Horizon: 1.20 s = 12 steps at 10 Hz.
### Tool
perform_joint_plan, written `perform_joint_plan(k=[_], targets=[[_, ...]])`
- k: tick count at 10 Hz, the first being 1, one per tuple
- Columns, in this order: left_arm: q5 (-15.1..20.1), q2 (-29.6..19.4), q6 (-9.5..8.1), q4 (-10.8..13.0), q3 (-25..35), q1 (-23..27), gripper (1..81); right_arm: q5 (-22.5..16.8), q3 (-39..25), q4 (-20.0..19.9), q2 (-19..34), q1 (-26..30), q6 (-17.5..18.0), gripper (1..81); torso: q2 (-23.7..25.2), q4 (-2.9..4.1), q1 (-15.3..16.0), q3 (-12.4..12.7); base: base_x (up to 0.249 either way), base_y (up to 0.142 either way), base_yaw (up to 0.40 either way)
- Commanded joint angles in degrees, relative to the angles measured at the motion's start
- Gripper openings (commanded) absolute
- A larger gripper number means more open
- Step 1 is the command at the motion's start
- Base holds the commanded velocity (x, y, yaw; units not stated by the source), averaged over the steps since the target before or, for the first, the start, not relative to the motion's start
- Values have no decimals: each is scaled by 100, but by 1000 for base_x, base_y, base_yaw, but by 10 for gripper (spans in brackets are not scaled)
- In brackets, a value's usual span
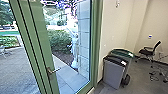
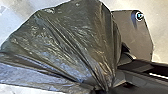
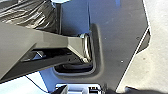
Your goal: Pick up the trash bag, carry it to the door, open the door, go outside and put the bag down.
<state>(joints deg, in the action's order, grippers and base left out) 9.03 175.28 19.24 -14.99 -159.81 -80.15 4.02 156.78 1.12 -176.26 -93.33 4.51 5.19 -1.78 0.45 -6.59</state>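
Dark plastic, the trash bag (image 2: 72, 40) bunches at its neck (image 2: 103, 83), pinched in my left gripper (image 2: 106, 87), and I'd expect light, limp, slippery film, best held there, though I can't tell the right gripper's state.

Glossy, creased bag (image 2: 67, 42), seemingly plastic.

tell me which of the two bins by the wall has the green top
The rear bin, partly hidden behind the front bin, has it; the front bin's top is black.
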Motion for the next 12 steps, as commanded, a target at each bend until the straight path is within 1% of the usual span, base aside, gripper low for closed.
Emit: perform_joint_plan(k=[1, 8, 12], targets=[[371, 8, 19, 32, 2, 346, 10, -323, -26, 55, -78, 196, -20, 811, 0, 0, 0, 0, 134, 0, 0], [371, 8, 10, 23, 2, 346, 10, -323, -17, 55, -78, 187, -20, 811, 0, 0, 0, 0, 131, 0, 0], [371, 8, 10, 23, 2, 346, 10, -323, -17, 55, -87, 178, -20, 811, 2, 0, 0, 0, 108, 74, 0]])
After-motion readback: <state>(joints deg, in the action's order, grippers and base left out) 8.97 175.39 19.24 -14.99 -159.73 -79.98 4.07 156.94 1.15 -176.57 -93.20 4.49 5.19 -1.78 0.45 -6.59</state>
